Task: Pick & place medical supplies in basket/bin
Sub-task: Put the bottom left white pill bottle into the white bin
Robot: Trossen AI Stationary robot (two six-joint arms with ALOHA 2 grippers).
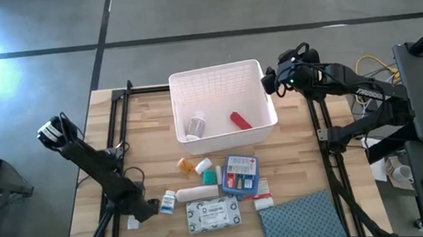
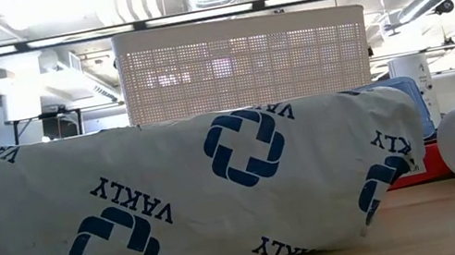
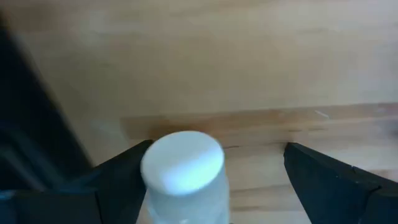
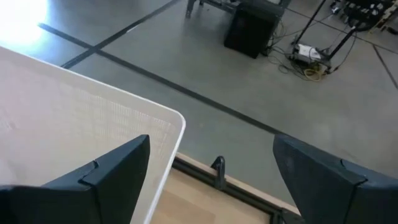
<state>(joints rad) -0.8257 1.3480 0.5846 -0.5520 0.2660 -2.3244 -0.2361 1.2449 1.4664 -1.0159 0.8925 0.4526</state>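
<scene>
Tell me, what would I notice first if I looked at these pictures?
Probably the big white basket at the far middle of the table, with a red tube and a clear vial already inside. Next, the heap of supplies in front of it, like the pale packet with blue logos. At the near left, the left tool stands open around a white bottle.

low view: basket [image 2: 244,59] base was hidden by the packet [image 2: 175,202] | left wrist: pill bottle [image 3: 183,171] was blurred, cut off at edge
</scene>
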